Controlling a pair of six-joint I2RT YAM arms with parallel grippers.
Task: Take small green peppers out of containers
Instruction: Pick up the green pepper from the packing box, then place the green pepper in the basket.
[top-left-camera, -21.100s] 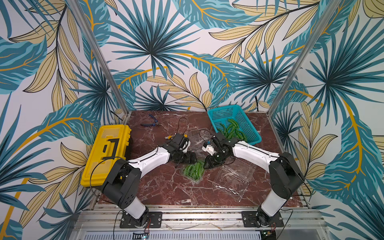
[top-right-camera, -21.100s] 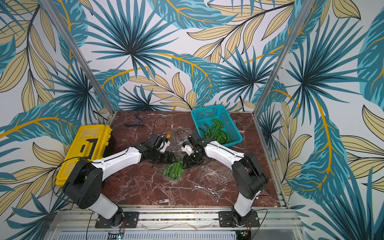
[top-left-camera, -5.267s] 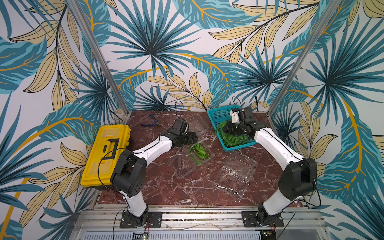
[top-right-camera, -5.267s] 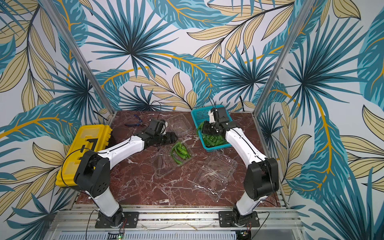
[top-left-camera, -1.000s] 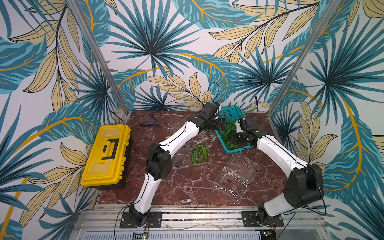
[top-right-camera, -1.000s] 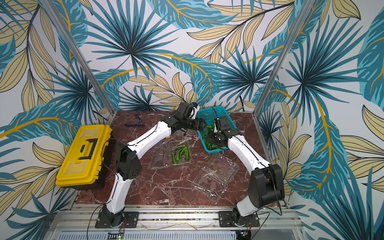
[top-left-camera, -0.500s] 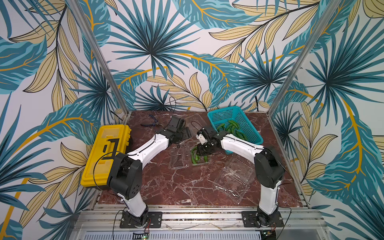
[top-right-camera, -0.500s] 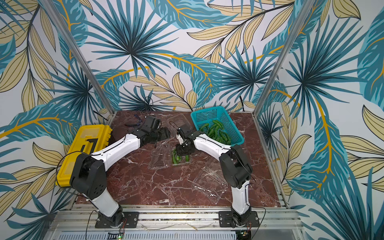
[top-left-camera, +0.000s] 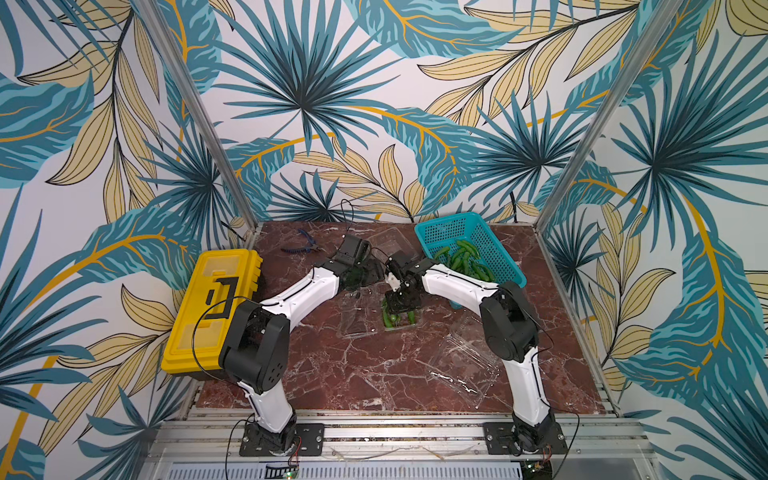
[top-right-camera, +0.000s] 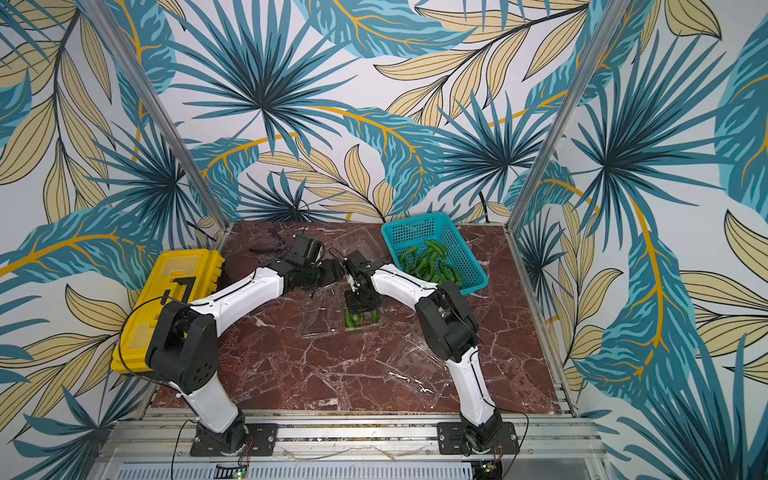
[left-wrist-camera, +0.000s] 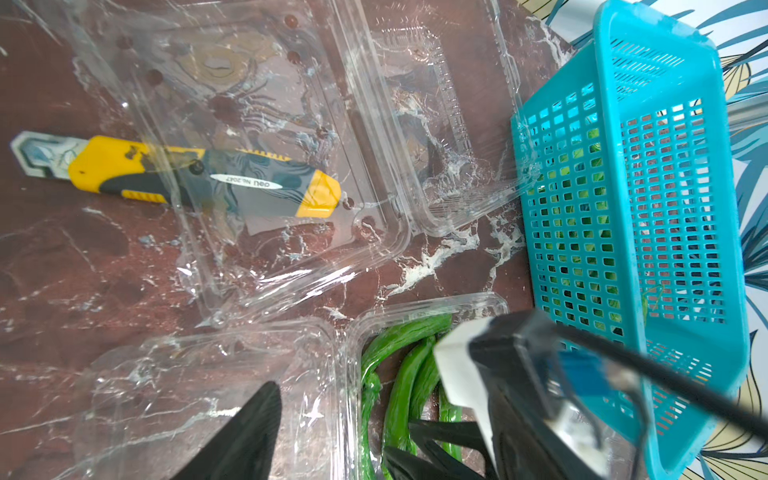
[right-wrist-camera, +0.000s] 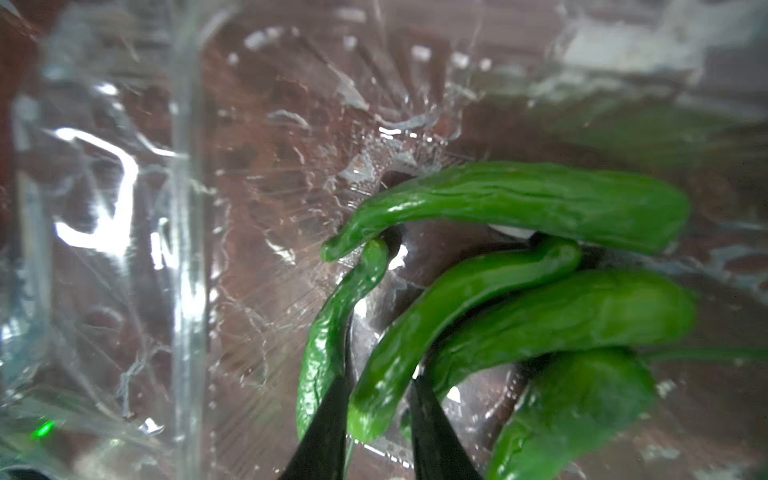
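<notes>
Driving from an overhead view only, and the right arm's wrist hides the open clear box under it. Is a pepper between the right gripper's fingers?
Observer: Yes. The right wrist view shows the right gripper closed on one pepper.
Operator: Any more in there?
Observer: At least four other peppers lie beside it in the clear box.
Operator: And the left gripper?
Observer: The left gripper is open; its finger hangs over the box's empty half.
</notes>
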